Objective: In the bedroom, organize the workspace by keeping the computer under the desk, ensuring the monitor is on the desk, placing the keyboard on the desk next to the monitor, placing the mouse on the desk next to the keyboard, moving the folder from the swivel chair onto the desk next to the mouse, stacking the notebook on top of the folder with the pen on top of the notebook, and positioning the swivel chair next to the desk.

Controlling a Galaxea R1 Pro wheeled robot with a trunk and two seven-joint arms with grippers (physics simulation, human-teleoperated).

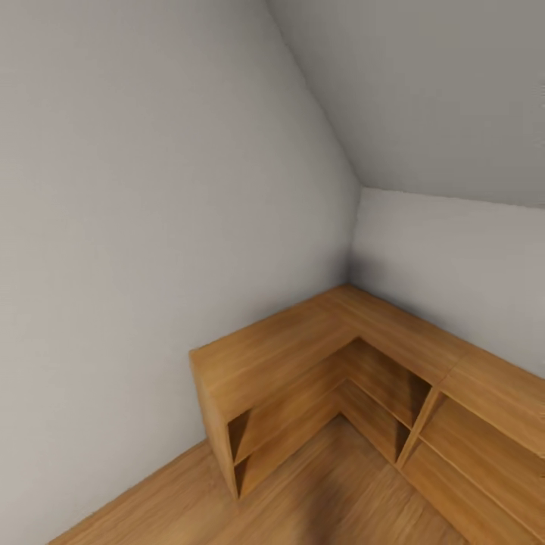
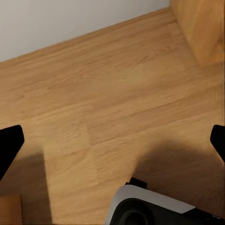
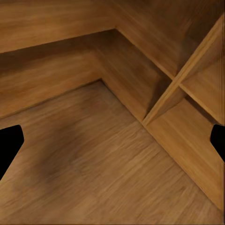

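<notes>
I face a corner of the bedroom, where a sloped grey-white ceiling (image 1: pixel 424 83) meets plain grey walls above a light wood floor (image 1: pixel 333 492). My left gripper (image 2: pixel 112 143) is open above bare floorboards, its black fingertips (image 2: pixel 9 145) far apart with nothing between them. My right gripper (image 3: pixel 112 143) is open too, with fingertips (image 3: pixel 218 139) spread wide. It hangs over the floor in front of a low wooden shelf unit.
An L-shaped low wooden shelf unit (image 1: pixel 303 341) with open compartments fills the corner along both walls. Its side panel (image 2: pixel 201 28) appears in the left wrist view. A grey-white and black part of my own body (image 2: pixel 150 208) sits over the floor.
</notes>
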